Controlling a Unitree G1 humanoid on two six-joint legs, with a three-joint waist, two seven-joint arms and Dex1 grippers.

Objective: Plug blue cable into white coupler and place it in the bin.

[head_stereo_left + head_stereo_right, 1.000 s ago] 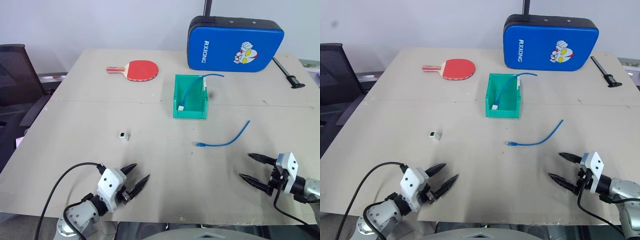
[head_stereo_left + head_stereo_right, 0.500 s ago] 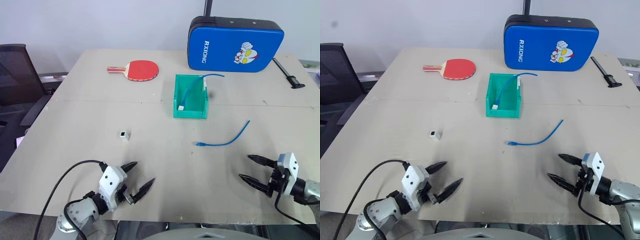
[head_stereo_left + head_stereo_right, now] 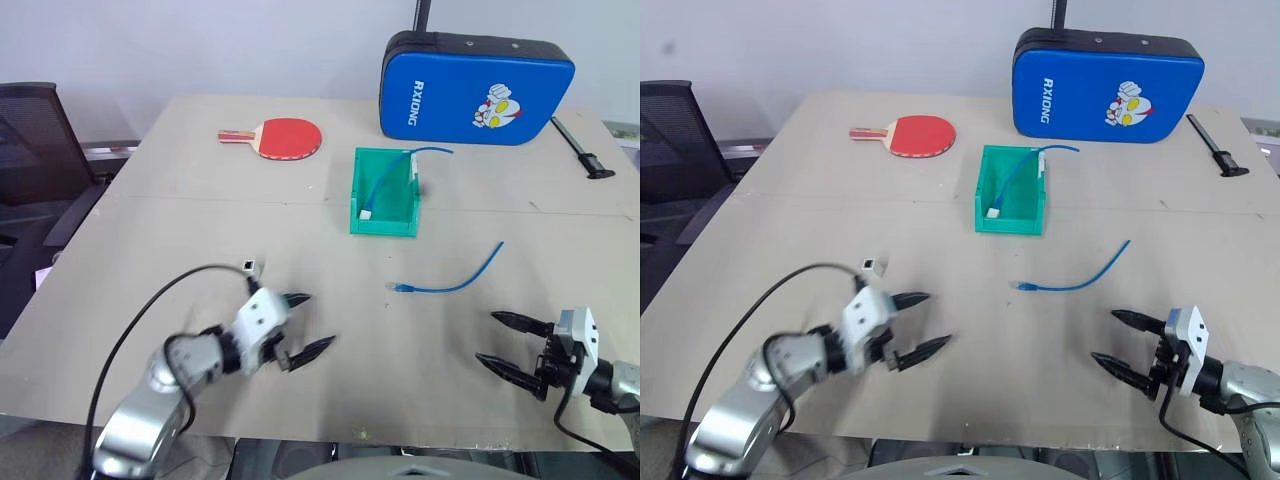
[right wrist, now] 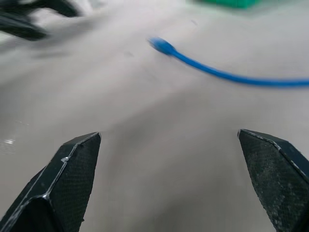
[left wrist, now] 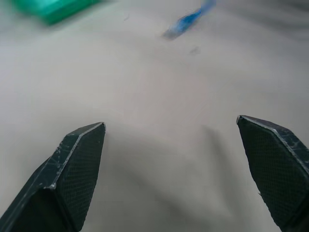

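- The left claw hovers over the near left of the bench, its two black fingers spread wide and holding nothing; it points toward the middle of the bench, which suits a reach for one of the two loose parts.
- The white coupler stands alone on the bench just beyond the left claw's white housing, apart from everything else, so it can be taken from above without snagging.
- The red table-tennis paddle lies at the far left, well clear of the work.
- The teal bin sits at the centre far side, already holding another blue cable with a white block on its end; its lower front lip faces the robot, easing a drop-in.
- The blue cable lies loose right of centre, plug end toward the left, not yet joined to the coupler.
- The right claw waits near right, wide and empty.
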